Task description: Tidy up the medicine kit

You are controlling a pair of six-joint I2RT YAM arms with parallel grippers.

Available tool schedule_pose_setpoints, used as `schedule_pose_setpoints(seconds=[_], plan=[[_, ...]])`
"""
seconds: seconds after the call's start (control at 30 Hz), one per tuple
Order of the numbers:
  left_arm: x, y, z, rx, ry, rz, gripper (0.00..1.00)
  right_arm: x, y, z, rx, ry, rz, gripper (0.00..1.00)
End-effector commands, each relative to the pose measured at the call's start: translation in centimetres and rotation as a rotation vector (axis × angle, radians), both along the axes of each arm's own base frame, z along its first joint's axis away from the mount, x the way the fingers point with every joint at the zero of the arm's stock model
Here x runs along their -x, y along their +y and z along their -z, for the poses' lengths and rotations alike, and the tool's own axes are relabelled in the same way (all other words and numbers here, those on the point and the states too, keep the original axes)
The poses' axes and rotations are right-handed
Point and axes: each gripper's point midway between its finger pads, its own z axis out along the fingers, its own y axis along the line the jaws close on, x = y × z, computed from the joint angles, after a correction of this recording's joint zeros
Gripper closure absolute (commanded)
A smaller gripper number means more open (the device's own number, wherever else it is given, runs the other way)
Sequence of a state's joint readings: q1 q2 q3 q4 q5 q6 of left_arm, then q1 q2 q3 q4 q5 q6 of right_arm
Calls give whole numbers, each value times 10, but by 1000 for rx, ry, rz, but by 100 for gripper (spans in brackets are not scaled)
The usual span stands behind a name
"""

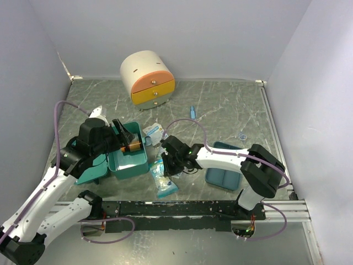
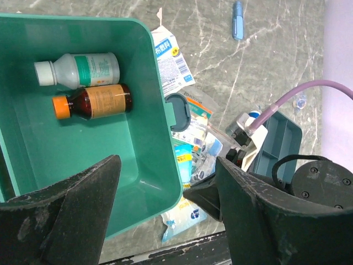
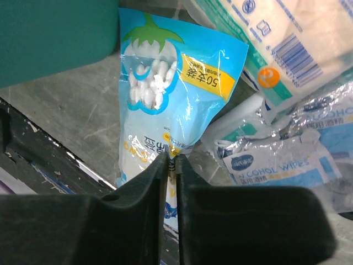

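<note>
The teal-green rectangular plastic medicine kit point(image 1: 132, 165) sat open, centre-left of the top view. The left end effector point(image 2: 168, 159) gaped empty above it. The right end effector point(image 3: 171, 163) pinched just the edge of a blue plastic cotton-swab pouch point(image 3: 176, 83); that slick, thin hold could slip when lifted.

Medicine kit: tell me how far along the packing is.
Done: a white bottle and a brown bottle lie inside the open medicine kit. In hand: the right gripper is pinched on the edge of the swab bag; the left gripper hangs open and empty over the kit. Left: the wipes packets, the white packet and the blue tube, all outside the kit.
</note>
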State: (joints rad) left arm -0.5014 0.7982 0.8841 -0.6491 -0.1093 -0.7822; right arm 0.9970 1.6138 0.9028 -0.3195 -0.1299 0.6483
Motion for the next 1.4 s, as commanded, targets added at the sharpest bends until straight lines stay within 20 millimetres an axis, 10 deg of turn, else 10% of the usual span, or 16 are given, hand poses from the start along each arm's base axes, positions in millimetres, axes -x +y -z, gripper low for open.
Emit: schedule_pose_setpoints(seconds=[0.0, 0.2, 0.53, 0.87, 1.37], plan=[[4, -12, -13, 34, -35, 74, 19, -7, 10, -2, -35, -42, -13, 94], [6, -23, -12, 58, -24, 128, 19, -17, 5, -34, -59, -118, 26, 100], [-3, -50, -50, 173, -161, 233, 17, -63, -15, -156, -217, -413, 283, 100], [-10, -82, -87, 336, -217, 334, 18, -84, 17, -280, -585, -538, 369, 100], [15, -93, -97, 421, -228, 486, 48, -85, 56, -303, -791, -456, 243, 100]])
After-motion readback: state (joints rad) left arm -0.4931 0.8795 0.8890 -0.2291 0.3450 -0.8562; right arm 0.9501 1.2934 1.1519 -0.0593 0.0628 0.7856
